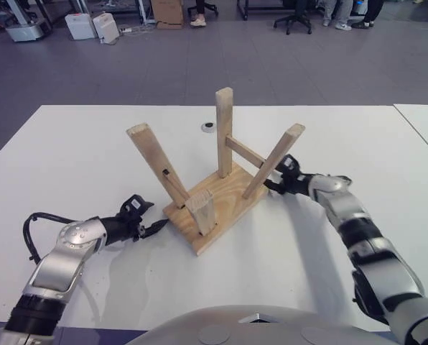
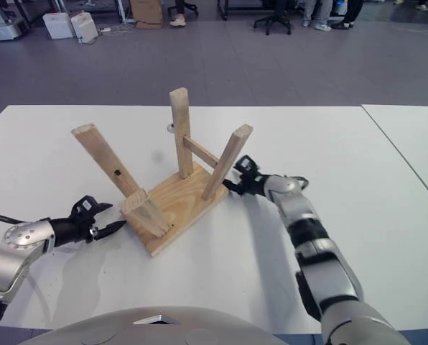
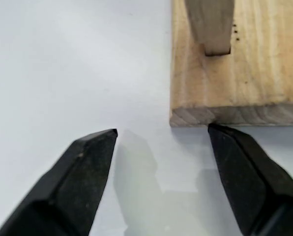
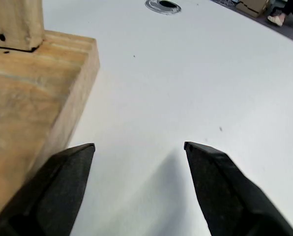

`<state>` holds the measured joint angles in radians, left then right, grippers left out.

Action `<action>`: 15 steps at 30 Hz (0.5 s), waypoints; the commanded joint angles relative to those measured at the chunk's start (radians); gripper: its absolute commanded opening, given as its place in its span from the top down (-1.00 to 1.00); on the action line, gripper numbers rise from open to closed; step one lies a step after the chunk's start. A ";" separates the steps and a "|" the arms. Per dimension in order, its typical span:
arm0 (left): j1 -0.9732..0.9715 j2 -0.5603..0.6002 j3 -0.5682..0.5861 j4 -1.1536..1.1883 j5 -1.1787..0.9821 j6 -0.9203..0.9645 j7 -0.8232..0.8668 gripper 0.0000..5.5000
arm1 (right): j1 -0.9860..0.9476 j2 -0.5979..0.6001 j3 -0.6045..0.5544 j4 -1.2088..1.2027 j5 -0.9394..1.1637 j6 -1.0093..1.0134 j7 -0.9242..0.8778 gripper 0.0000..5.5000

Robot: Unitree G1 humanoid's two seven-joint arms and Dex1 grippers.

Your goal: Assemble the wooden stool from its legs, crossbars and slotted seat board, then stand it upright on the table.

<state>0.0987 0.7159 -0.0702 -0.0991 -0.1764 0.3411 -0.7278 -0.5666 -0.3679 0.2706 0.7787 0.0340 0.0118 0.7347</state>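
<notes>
The wooden stool lies upside down on the white table [image 1: 77, 151], its seat board [image 1: 228, 195] flat and several legs [image 1: 151, 154] pointing up. A crossbar [image 1: 244, 151] joins the two far legs. My left gripper [image 1: 156, 226] is open, low on the table at the board's near-left corner; in the left wrist view one fingertip [image 3: 220, 135] touches the board's edge [image 3: 235, 115]. My right gripper [image 1: 271, 185] is open at the board's right corner, just behind the right leg [image 1: 275, 159]. In the right wrist view it [image 4: 139, 146] stands beside the board's side [image 4: 73, 103].
A small round grommet [image 1: 208, 127] sits in the table behind the stool. A second white table [image 1: 424, 122] begins at the far right. Bare tabletop lies on all sides of the stool. Boxes and chairs stand far back on the floor.
</notes>
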 commanded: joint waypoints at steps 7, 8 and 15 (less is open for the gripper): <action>-0.182 -0.295 -0.024 0.275 0.040 -0.063 0.189 -0.24 | 0.420 -0.195 -0.024 -0.554 0.039 0.061 0.158 -0.24; -0.165 -0.284 0.002 0.266 0.038 -0.070 0.195 -0.24 | 0.443 -0.200 -0.051 -0.591 0.017 0.090 0.092 -0.24; 0.141 -0.189 0.123 -0.020 0.068 -0.064 0.233 -0.24 | 0.817 -0.135 -0.207 -1.094 0.001 0.391 -0.236 -0.24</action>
<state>0.1502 0.5255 0.0802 -0.0295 -0.1137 0.2421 -0.4812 0.1732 -0.5315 0.0556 -0.2106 0.0356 0.3406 0.5305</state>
